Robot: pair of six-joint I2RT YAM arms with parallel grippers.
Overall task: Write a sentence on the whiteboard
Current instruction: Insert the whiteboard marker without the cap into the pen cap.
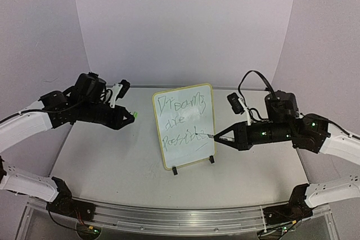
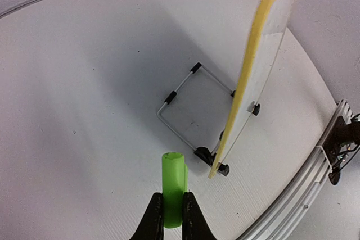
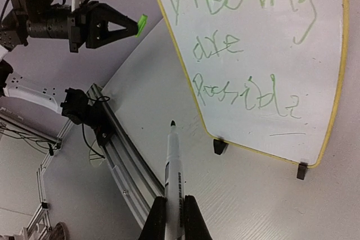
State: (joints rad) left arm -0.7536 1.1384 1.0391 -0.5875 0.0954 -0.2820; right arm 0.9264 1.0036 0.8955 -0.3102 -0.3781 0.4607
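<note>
From above, the whiteboard [image 1: 194, 96] stands on the table [image 1: 112, 161], with the green sentence [image 1: 181, 122] on it in three lines. My left gripper [image 1: 130, 117], left of the whiteboard and apart from it, is closed on a green cap [image 1: 135, 115]. My right gripper [image 1: 216, 136], right of the whiteboard, pinches a marker [image 1: 210, 135] whose tip meets the last line's end; I cannot tell whether it touches.

In my left wrist view, the fingers [image 2: 154, 217] clamp the cap, with the whiteboard edge-on beyond it on a wire stand [image 2: 179, 91].

In my right wrist view, the fingers [image 3: 190, 217] grip the marker, its tip near the whiteboard's bottom corner, apart from it.
</note>
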